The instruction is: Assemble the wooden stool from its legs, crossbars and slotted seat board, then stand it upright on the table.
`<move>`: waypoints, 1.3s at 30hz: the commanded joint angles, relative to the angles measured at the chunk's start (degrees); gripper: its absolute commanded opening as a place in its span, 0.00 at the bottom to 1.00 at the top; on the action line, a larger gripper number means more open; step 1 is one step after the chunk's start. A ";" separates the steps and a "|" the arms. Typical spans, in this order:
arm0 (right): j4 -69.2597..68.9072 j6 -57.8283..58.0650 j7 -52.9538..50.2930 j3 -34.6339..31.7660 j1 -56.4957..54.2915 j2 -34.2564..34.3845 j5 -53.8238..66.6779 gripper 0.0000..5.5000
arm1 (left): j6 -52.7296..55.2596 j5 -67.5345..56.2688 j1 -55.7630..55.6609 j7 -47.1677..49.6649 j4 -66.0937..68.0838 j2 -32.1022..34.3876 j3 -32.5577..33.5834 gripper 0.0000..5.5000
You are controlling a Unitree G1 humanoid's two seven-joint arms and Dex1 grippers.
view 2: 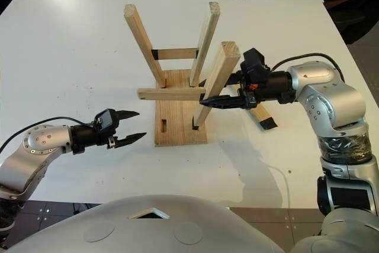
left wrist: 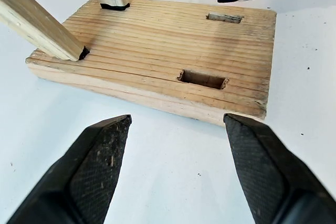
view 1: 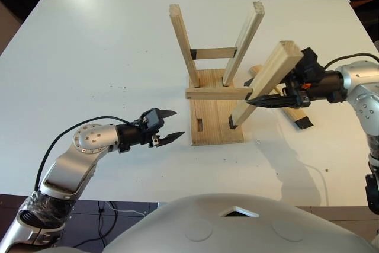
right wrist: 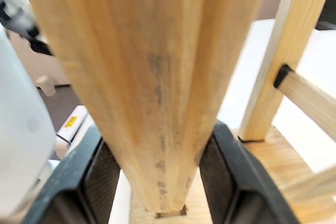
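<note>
So, where does the third leg (view 1: 269, 78) stand right now?

Clamped between the right gripper (view 1: 251, 101) fingers about midway along its length. It leans well off vertical, and its lower end drops down from the grip toward the near slot of the seat board (view 1: 207, 131). From the left wrist view the foot hangs in the air above its slot. It has not gone in.

And the other arm?

Its left gripper (view 1: 176, 124) hangs spread wide and holds nothing. The board's near edge is just ahead of its fingertips but not touched, and one of the two empty slots (left wrist: 202, 79) lies just beyond that edge.

What worries you?

The tilt, mostly. I judge that pressing down at this angle would wedge the foot against the slot wall rather than seat it. Nothing pins the board, so a sideways push could skid it across the table, along with the two far legs (view 1: 182, 45) and the upper crossbar (view 1: 213, 53) that joins them.

Anything else in the way?

Yes, the lower crossbar (view 1: 216, 93). Its end lies right by the held leg, just above the right gripper's fingers. Swinging the leg upright could knock it, and I cannot see whether it is pegged in. Under the same gripper's wrist, a spare leg (view 1: 296, 115) lies flat on the table.
</note>
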 commanded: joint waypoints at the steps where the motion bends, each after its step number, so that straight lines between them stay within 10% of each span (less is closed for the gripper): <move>1: 1.90 -2.92 1.24 1.48 -0.17 0.93 -2.57 0.36 | -1.78 3.90 0.40 -1.59 2.47 1.52 -1.11 0.60; 39: 24.99 -17.35 6.60 25.75 -4.75 7.04 -22.31 0.36 | -1.14 7.52 -2.50 -2.43 3.99 -2.07 -2.31 0.60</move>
